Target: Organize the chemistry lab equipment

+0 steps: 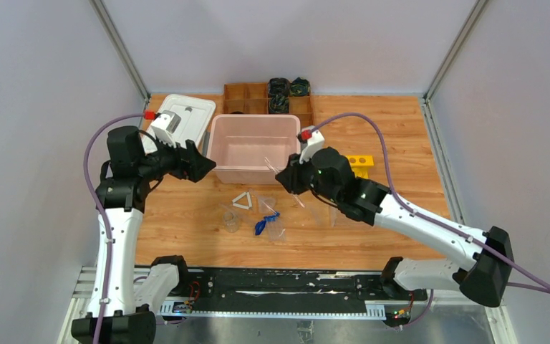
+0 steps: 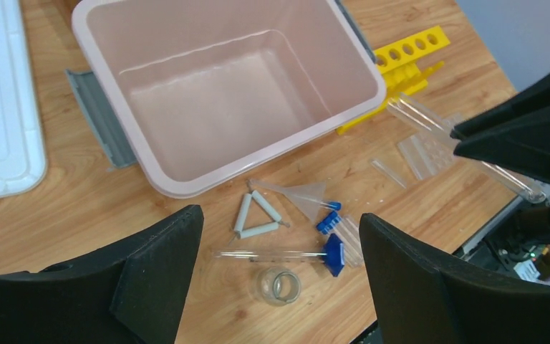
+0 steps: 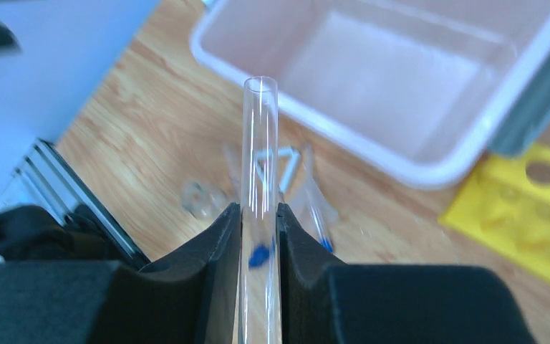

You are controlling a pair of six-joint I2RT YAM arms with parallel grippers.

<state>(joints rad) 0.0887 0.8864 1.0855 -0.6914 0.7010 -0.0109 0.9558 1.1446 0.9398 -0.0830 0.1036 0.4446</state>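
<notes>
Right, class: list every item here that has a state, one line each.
right pincer, shut on test tube
test tube, held, clear of table
left pincer, open, empty
pink tub, open, empty
beaker, upright, empty
funnel, lying on its side
yellow rack, holes empty

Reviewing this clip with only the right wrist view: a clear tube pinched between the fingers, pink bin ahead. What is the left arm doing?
Observer: The left gripper hovers at the pink bin's near-left corner, jaws open, holding nothing.
Operator: And the blurred clutter past my clear tube?
Observer: Left wrist view shows it sharply: a white triangle, a funnel, blue-capped tubes and a small beaker.
Operator: Anything left of the bin?
Observer: A white lid lies flat beside it.
</notes>
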